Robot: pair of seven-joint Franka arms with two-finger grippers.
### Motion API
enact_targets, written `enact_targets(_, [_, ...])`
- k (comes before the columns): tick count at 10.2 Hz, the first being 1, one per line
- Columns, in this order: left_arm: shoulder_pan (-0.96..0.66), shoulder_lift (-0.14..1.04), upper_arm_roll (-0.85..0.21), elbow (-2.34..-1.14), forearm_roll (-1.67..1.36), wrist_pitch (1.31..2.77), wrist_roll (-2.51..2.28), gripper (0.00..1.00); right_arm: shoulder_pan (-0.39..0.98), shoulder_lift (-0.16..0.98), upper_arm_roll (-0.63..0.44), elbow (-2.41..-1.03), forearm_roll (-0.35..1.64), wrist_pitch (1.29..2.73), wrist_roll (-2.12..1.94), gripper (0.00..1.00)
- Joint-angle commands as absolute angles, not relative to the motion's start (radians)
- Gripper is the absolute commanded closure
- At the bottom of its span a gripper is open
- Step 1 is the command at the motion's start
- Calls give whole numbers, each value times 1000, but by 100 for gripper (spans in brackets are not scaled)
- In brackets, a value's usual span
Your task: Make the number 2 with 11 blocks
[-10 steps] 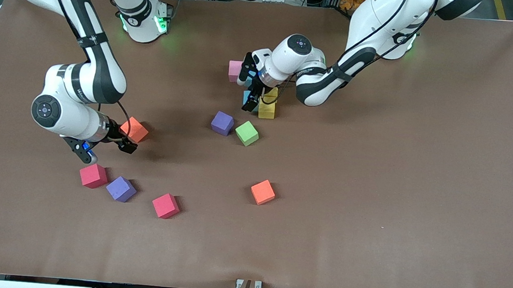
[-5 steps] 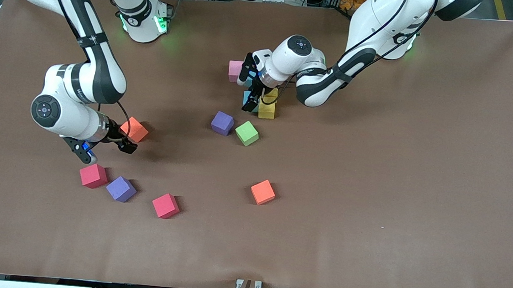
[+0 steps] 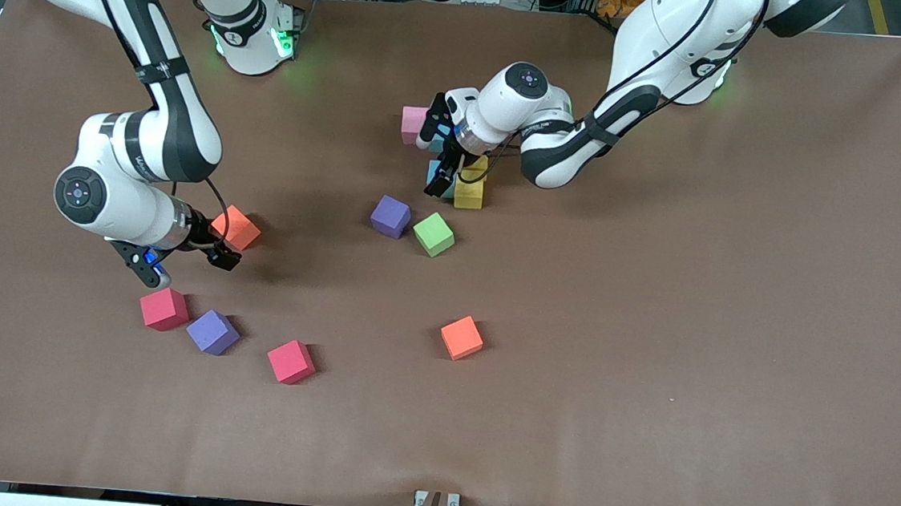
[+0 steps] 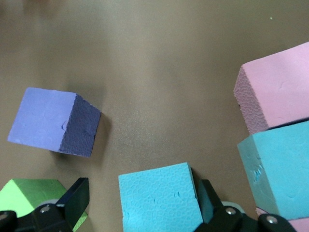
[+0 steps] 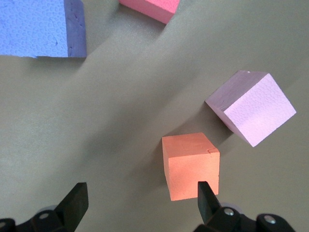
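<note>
Glossy white arms (image 3: pixel 162 134) with black joint bands, black cables, green-lit bases and black tools.

— Where is room for my left tool (image 3: pixel 439 155)?
— Toward your own end the surface (image 3: pixel 736 308) is bare. Under the tool a light blue block (image 4: pixel 159 197) fills the open gap, with pink block (image 4: pixel 275 92) beside.

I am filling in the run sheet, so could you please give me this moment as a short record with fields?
left gripper: open, over the started cluster, a light blue cube between its fingers
right gripper: open, raised near an orange cube
started cluster: pink cube, light blue and yellow cubes touching
loose near cluster: purple cube, green cube
loose nearer the front camera: red cubes, second purple cube, second orange cube
</note>
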State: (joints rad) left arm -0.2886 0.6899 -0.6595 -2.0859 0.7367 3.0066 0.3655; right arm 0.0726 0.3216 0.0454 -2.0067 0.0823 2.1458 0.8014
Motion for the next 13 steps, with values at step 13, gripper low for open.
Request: enact_targets(13, [-203,626,-771,-2106,761,2988,203,0,80,342,49,-1979,87,2141,810,0])
